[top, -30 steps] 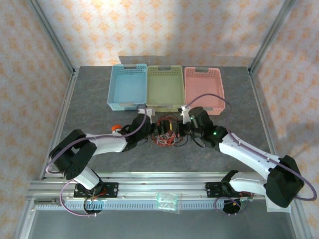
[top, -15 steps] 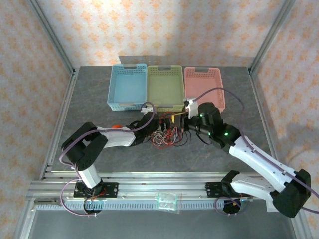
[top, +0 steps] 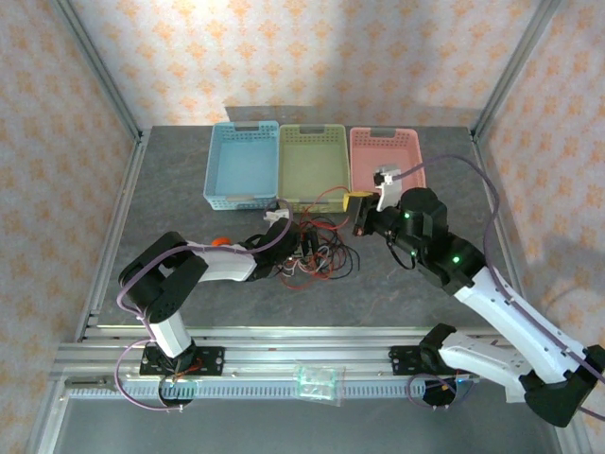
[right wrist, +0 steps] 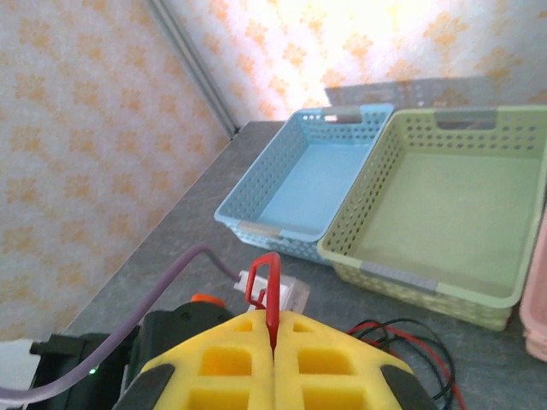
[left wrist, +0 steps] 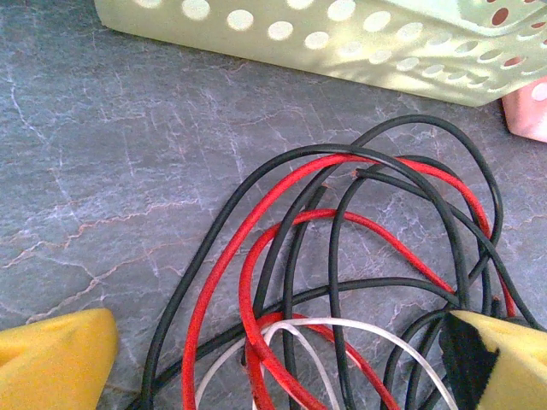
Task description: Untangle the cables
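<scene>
Standing at the near edge, closest to me was the aluminium rail (top: 284, 357) with both arm bases bolted on and a small clear plastic packet (top: 317, 383) lying on it. Past that came the table (top: 170, 189), a dark grey top with pale marble-like veins.

The left arm lay low across it, and the left gripper (top: 284, 248) sat right at the heap of cables (top: 321, 255) near the middle of the table. Its yellow pads (left wrist: 51, 363) were spread wide apart with nothing gripped. Loops of the black cable (left wrist: 425, 118) and the whitish cable (left wrist: 342, 323) lay flat on the surface between them.

A bit further back, the right gripper (right wrist: 273, 337) was raised above the table, pads pressed together and pinching the red cable (right wrist: 267, 290), with a small loop poking up out of the seam.

Behind the tangle were three perforated baskets side by side: a blue basket (top: 236, 200), a green basket (top: 312, 132) and a pink basket (top: 386, 133).

The whole thing was boxed in by metal frame posts (top: 99, 76) and walls (top: 284, 57) papered in a pale orange floral pattern.
</scene>
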